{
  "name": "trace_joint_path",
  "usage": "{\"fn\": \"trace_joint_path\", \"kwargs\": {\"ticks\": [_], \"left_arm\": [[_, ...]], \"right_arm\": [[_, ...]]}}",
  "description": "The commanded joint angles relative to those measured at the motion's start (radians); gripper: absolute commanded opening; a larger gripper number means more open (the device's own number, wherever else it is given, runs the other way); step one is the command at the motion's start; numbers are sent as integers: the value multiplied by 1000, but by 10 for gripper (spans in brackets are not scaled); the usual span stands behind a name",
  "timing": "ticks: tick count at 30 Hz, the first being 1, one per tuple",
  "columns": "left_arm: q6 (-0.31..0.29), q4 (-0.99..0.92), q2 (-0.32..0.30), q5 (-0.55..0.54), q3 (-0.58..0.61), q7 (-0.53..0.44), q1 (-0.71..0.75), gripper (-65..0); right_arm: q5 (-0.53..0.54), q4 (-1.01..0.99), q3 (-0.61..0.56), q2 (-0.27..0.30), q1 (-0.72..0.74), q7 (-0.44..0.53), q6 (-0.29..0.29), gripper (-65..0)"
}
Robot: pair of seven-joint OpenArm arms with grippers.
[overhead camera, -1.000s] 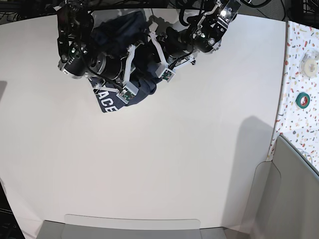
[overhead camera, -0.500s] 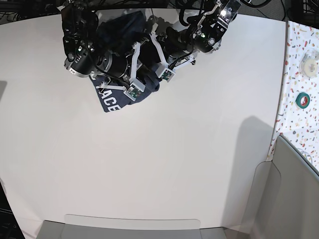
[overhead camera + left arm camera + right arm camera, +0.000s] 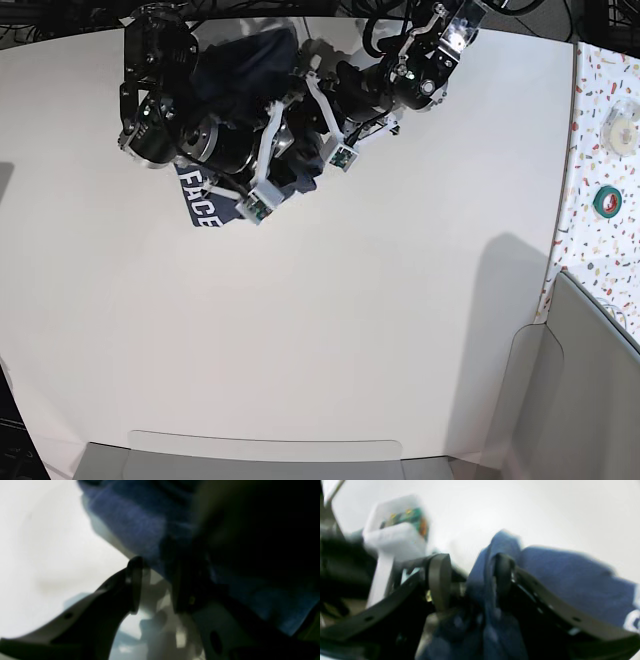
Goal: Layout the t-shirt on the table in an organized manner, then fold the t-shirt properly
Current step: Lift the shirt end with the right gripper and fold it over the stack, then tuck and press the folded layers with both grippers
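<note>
The t-shirt, a dark navy heathered cotton one (image 3: 140,517), bunches against the left hand (image 3: 155,585), jaws parted, apparently gripping nothing. Right wrist view: right hand (image 3: 470,580) stands parted around a fabric fold, grip uncertain. Base view: shirt crumpled at the white matte desk's (image 3: 350,330) far edge, unspread.

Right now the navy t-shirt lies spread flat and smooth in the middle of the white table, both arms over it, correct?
Not quite. The base view shows the navy t-shirt bunched in a heap at the white table's far edge, not flat in the middle. Both arms are indeed over it.
</note>
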Motion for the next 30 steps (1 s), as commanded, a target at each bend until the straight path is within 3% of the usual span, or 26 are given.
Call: {"fn": "trace_joint_path", "kwargs": {"ticks": [1, 7, 11, 14, 19, 27, 30], "left_arm": [[16, -7, -4, 17, 3, 51, 8, -444], [17, -7, -4, 17, 3, 50, 8, -444], [16, -7, -4, 17, 3, 50, 8, -444], [16, -7, -4, 17, 3, 50, 8, -444], [16, -7, -4, 17, 3, 50, 8, -444], [14, -7, -2, 17, 3, 50, 8, -444], [17, -7, -2, 17, 3, 50, 8, -444]], "right_arm": [[46, 19, 50, -1, 36, 34, -5, -361], [258, 14, 484, 4, 56, 35, -5, -362], [319, 14, 668, 11, 24, 29, -5, -363], [324, 14, 679, 54, -51, 29, -5, -414], [322, 14, 678, 59, -157, 29, -5, -650], [290, 14, 674, 53, -223, 31, -10, -650], [244, 14, 605, 45, -225, 31, -10, -650]]}}
